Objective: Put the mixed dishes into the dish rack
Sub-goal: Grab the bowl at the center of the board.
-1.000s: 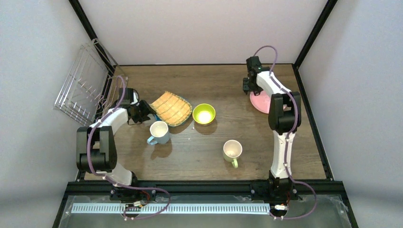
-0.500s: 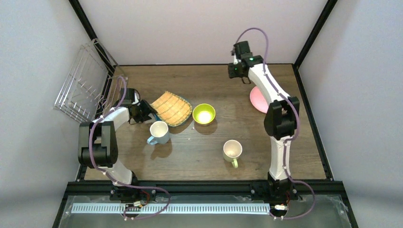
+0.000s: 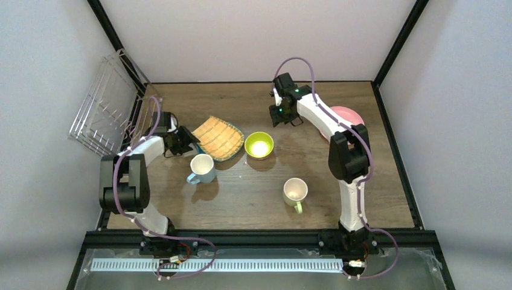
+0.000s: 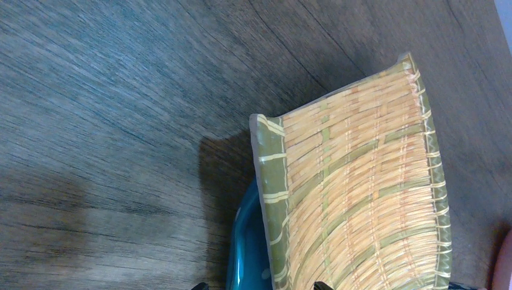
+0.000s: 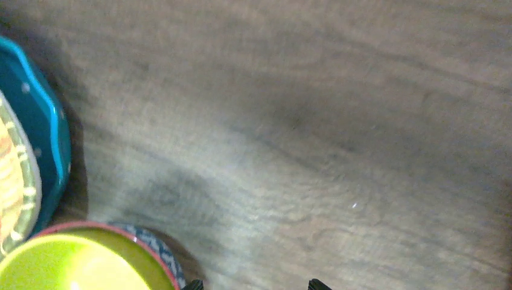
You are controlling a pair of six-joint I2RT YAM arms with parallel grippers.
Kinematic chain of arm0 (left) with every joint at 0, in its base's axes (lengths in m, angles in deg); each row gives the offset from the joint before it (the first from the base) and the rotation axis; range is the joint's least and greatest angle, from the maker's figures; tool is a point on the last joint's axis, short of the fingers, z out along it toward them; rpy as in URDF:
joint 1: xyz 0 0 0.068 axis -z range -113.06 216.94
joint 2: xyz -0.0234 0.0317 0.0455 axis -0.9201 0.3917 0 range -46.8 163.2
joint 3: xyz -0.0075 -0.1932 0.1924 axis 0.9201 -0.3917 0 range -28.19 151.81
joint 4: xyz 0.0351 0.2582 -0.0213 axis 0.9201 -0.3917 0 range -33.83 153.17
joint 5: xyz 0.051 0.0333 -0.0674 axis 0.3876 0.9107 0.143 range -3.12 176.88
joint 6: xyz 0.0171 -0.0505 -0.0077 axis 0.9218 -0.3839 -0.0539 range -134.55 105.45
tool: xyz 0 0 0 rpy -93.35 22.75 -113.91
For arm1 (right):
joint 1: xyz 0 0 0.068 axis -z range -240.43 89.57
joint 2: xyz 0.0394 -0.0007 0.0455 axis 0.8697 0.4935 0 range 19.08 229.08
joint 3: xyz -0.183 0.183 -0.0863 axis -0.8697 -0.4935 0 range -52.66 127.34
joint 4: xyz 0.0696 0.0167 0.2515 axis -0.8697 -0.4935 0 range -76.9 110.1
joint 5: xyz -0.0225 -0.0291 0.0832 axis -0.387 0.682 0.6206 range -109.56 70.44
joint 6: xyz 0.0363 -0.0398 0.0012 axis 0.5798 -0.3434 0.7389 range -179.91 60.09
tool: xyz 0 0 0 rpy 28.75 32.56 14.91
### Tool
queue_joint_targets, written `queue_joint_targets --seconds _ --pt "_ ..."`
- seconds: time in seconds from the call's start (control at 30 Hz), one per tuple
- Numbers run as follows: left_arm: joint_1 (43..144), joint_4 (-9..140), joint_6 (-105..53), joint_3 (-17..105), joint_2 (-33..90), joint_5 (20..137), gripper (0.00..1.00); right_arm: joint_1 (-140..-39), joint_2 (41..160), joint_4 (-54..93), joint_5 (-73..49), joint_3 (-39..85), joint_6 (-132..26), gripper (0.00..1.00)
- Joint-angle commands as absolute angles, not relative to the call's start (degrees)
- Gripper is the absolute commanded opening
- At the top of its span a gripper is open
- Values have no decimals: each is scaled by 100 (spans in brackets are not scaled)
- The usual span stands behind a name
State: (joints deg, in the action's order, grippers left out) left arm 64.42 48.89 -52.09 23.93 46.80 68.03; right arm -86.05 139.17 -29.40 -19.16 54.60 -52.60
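Observation:
The tan woven-look plate (image 3: 218, 137) (image 4: 356, 193) lies tilted on the teal dotted plate (image 4: 247, 241), which peeks out under its left edge. My left gripper (image 3: 185, 141) (image 4: 259, 286) is open at that edge, its tips on either side of the two rims. My right gripper (image 3: 279, 116) (image 5: 253, 285) is open over bare wood just behind the lime-inside bowl (image 3: 259, 145) (image 5: 72, 266). The teal plate (image 5: 36, 133) also shows at the left of the right wrist view. The pink plate (image 3: 345, 113) lies at the back right, partly behind the right arm. The dish rack (image 3: 108, 106) leans against the left wall.
A light-blue mug (image 3: 202, 168) stands just in front of the woven plate, close to my left gripper. A pale yellow-green mug (image 3: 295, 192) stands nearer the front, right of centre. Black frame rails border the table (image 3: 253, 208).
My right arm has swung left, away from the pink plate and toward the bowl, and the plate now shows. The left arm has hardly moved.

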Motion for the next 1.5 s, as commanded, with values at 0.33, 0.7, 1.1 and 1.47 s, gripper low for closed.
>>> queue_joint_targets --seconds 0.33,0.7,1.1,1.47 --pt "6457 5069 -5274 2463 4900 6640 100 -9121 13311 -2660 -1582 4436 -5150 99" --pt "6459 5066 -5182 2462 4989 6614 100 -9201 13331 -2339 -1388 3805 -5012 99" --pt "6457 4997 -5116 2519 5006 6585 100 -9191 13496 -1563 -486 3355 -4807 99" --pt "6455 5008 -5138 2462 4953 6605 100 -9191 13814 -1920 -1271 3544 -4770 33"
